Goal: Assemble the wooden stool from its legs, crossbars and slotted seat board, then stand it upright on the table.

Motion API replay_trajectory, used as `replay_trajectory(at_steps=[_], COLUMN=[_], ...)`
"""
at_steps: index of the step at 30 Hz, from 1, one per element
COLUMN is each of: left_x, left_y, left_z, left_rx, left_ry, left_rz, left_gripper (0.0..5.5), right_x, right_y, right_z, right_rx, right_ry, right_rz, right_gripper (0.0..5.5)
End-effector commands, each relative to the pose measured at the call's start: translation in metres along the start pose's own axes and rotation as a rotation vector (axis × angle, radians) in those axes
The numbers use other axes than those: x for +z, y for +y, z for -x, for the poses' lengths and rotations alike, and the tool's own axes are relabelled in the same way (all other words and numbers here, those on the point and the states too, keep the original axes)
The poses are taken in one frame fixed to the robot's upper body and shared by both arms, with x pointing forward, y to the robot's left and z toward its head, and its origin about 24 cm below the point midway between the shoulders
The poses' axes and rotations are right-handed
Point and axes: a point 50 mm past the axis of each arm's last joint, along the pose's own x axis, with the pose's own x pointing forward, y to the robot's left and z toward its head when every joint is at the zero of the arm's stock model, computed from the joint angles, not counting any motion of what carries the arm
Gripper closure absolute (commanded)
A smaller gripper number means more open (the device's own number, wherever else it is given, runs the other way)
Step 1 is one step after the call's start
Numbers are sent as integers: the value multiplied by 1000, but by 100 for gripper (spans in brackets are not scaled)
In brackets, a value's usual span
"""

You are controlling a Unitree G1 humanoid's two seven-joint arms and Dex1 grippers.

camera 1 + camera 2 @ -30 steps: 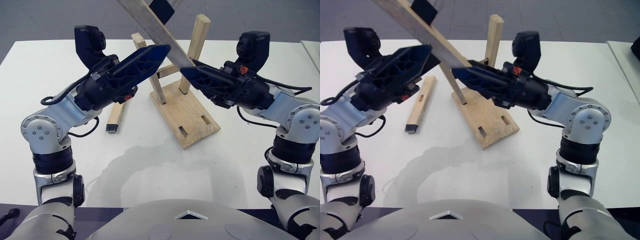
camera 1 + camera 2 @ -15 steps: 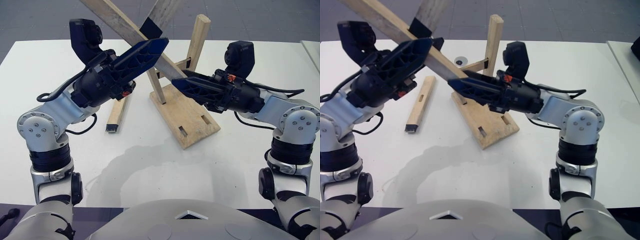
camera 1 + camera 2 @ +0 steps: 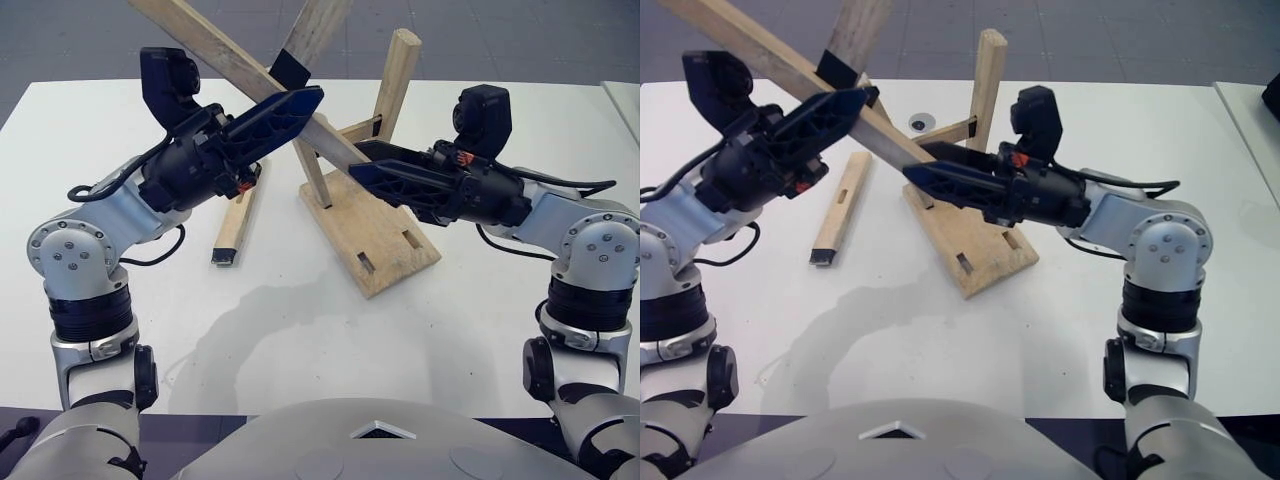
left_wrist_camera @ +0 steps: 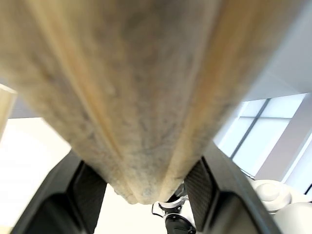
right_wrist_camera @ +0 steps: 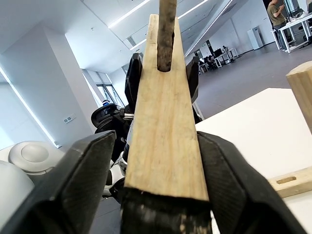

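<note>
In the head views, the left gripper (image 3: 300, 102) and the right gripper (image 3: 358, 160) were both pinching one long leg (image 3: 215, 45), held slanted in the air above the slotted seat board (image 3: 385, 235). A crossbar (image 3: 310, 25) stood up out of this leg. The board lay flat on the white table (image 3: 300, 330) with two upright legs (image 3: 395, 85) in it, and a loose leg (image 3: 237, 215) lay near it. In the left wrist view, the left fingers (image 4: 90, 187) pressed the wood from both sides. In the right wrist view, the right fingers (image 5: 92, 180) clamped the leg's end, and the crossbar sat in its slot.
</note>
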Motion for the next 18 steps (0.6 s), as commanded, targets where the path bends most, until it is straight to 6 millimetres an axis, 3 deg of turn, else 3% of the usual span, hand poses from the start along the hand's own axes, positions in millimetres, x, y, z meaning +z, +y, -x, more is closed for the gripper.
replay_trajectory(at_steps=[1,6,11,18], left_x=[10,-12,-51,-83], left_y=[6,16,27,38], left_z=[10,18,21,20], left_rx=[90,198,211,195], left_ry=[-1,127,201,232], left_rz=[-104,-229,-244,-234], left_gripper=[347,347,347,347], right_x=[-10,-19,-49,-81], right_y=[-2,-27,-64,-87], right_z=[32,78,113,142], right_rx=[-154,-453,-776,-987], right_ry=[133,256,349,491], right_rz=[57,154,210,259], right_gripper=[180,111,25,10])
